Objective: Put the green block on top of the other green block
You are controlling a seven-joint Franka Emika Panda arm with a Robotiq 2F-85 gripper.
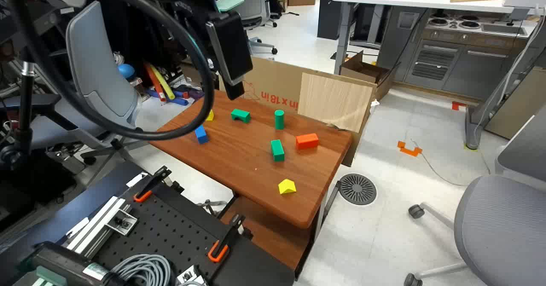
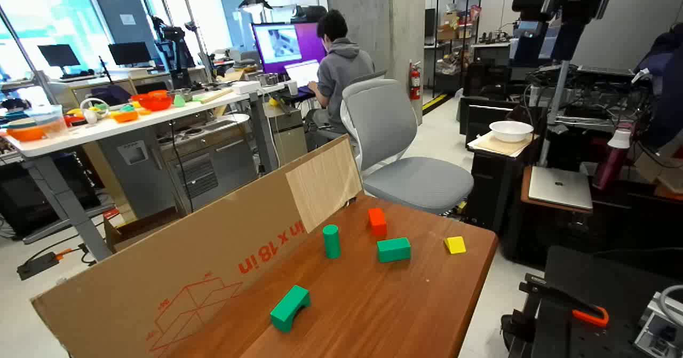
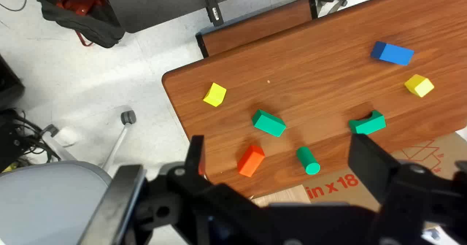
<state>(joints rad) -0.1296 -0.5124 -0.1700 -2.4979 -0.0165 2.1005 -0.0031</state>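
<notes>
Wrist view showed nothing stacked: the green block (image 3: 269,123), green arch (image 3: 368,124) and green cylinder (image 3: 308,160) sat apart on the table (image 3: 313,77), though which two were meant was unclear. The gripper (image 3: 278,137) was spread wide, holding nothing; picking up and placing seemingly both remained.

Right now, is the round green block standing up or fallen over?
Standing: in both exterior views the cylinder is upright on the table, one flat end on top.
</notes>
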